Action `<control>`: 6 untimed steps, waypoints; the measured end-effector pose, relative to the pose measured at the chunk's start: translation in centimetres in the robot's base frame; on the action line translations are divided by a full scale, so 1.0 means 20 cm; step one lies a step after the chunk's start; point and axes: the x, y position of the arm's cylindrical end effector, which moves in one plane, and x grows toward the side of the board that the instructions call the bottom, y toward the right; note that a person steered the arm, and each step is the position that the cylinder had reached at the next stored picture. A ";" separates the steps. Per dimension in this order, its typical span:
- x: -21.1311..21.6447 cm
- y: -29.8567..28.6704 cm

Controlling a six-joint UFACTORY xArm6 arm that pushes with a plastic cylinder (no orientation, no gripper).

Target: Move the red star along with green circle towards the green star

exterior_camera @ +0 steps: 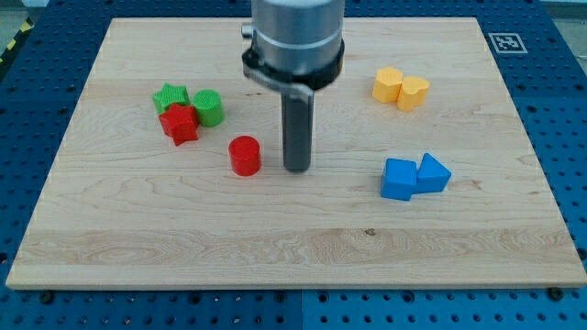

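Observation:
The red star (180, 124) lies at the view's left, touching the green star (170, 96) just above it and the green circle (208, 107) to its upper right. The three form a tight cluster. My tip (296, 169) stands on the board near the middle, well to the right of the cluster. It is a short way right of a red circle (245, 155), apart from it.
Two yellow blocks (401, 88) sit together at the view's upper right. A blue cube (399, 179) and a blue triangle-like block (432, 173) touch at the right. The wooden board (293, 257) lies on a blue perforated table.

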 end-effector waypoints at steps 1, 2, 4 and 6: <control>0.20 -0.07; 0.20 -0.34; -0.08 -0.86; -0.25 -0.89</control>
